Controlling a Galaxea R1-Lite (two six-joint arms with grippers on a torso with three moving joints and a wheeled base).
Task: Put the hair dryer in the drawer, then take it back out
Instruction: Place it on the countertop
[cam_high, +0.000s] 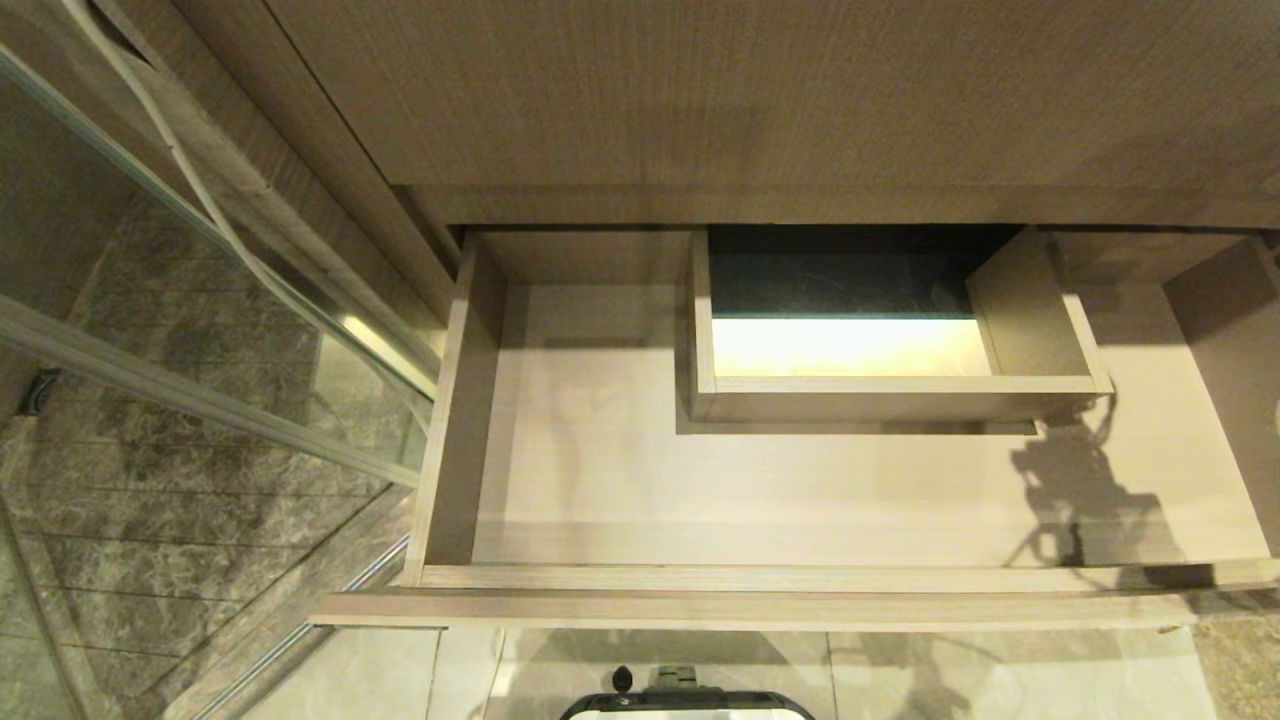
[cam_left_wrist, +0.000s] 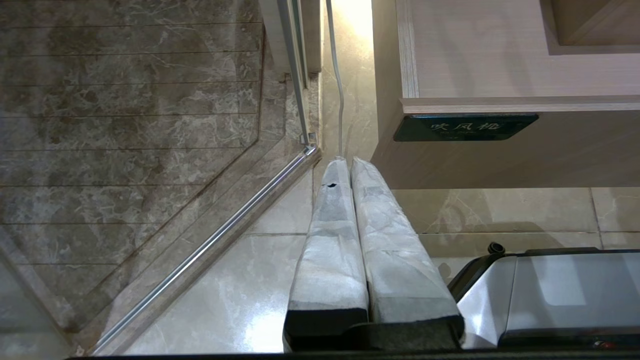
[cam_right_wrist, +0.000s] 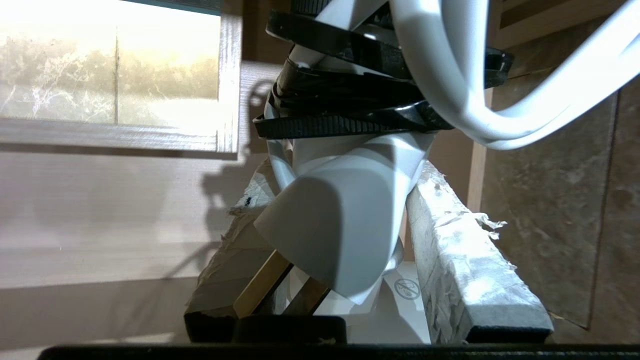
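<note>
Right wrist view: right gripper (cam_right_wrist: 350, 260) is clamped on the hair dryer (cam_right_wrist: 340, 230), carried above the drawer (cam_high: 560, 480), which stands open to allow placement. Left gripper (cam_left_wrist: 357, 200), pads together, hangs parked near the floor.

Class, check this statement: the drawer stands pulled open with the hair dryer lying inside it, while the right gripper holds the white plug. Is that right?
Not quite. The head view shows the open drawer holding no hair dryer. The right wrist view shows the right gripper clamped on the hair dryer, not the white plug.
</note>
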